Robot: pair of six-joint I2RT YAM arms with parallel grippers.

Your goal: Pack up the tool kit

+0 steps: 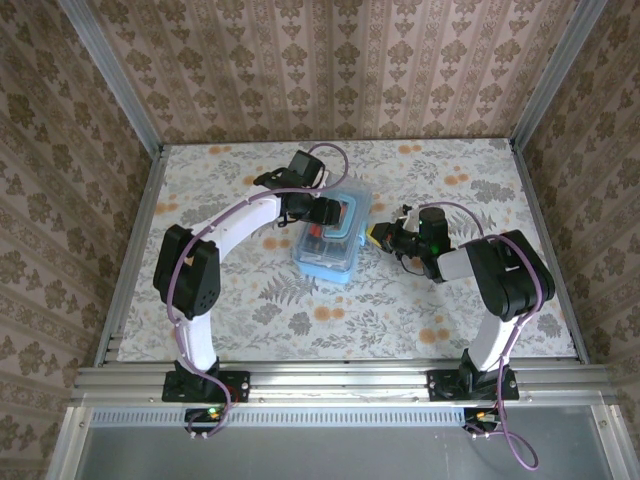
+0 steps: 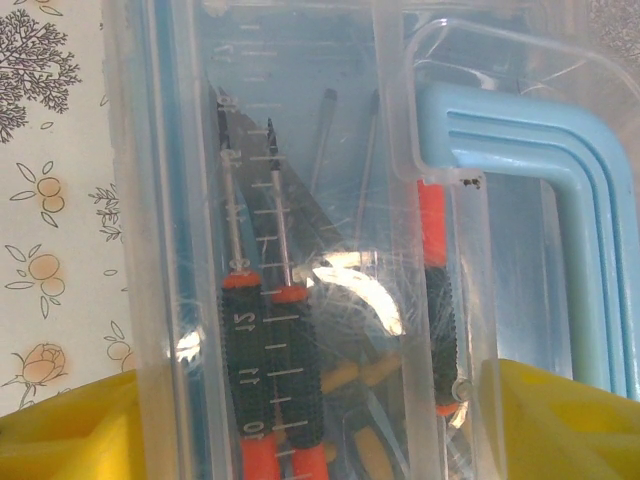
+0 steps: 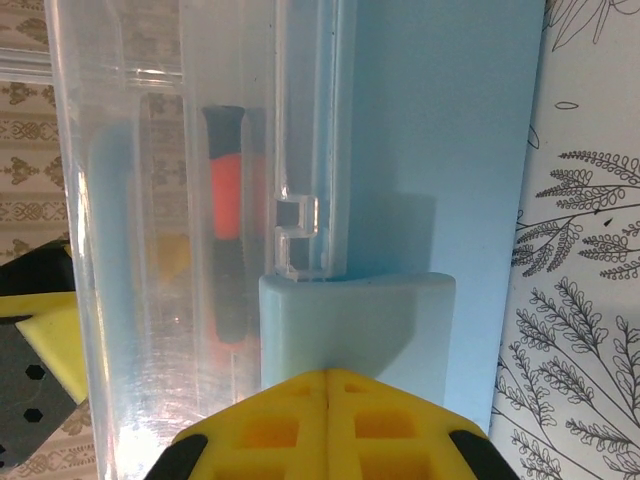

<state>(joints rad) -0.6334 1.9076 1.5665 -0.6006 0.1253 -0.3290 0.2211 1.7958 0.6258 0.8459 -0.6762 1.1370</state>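
Note:
The tool kit is a light blue box with a clear plastic lid and blue latches, lying mid-table. Inside it lie screwdrivers with black and orange handles, plus yellow-handled tools. My left gripper hangs over the box's far end, open; its yellow fingers stand wide apart on either side of the box wall and clear lid rim. My right gripper is at the box's right side, shut with nothing between its fingers. Its joined tips touch the blue latch. An orange-handled screwdriver shows through the lid.
The table has a floral cloth and is walled in by patterned panels on three sides. A metal rail runs along the near edge where both arm bases are bolted.

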